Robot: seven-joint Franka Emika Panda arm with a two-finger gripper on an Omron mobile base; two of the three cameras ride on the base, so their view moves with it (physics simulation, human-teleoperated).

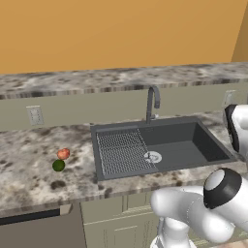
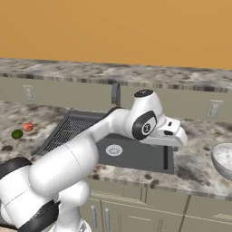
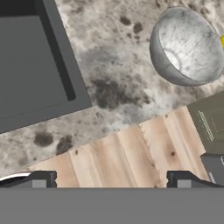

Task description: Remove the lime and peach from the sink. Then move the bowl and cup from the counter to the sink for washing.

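My gripper [image 3: 109, 179] released, empty | fruit out; bowl [image 3: 189, 46] step | next: reach over bowl, grasp rim, carry to sink [image 3: 30, 61]

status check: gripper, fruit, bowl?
Gripper open, empty. Lime and peach on counter left of sink. Bowl on counter, path unobstructed.

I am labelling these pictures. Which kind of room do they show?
A kitchen, rendered: a dark sink with a faucet in a granite counter, cabinets below.
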